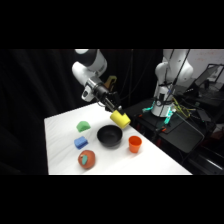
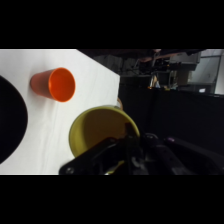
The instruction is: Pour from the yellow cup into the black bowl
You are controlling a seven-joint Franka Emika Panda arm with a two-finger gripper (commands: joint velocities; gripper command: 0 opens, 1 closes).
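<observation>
One gripper in play, clamped on the yellow cup and holding it in the air, tilted onto its side. Side view puts the cup just above the far-right rim of the black bowl, mouth direction hard to read from there. Wrist view looks straight into the yellow cup: its inside looks empty, nothing visible in it. Fingers are narrow around the cup wall; the black linkage covers the cup's lower edge in that view.

Black bowl sits upright on the white surface, roughly mid-surface. Its inside reads as plain black, contents cannot be made out. In the wrist view only a dark arc of the bowl shows at the left edge.

Orange cup stands upright just right of the bowl, apart from it; in the wrist view the orange cup shows an open mouth with nothing seen inside.

Other items on the surface: green piece, blue block, red round object with a teal patch, all left of or in front of the bowl, none touching it.
</observation>
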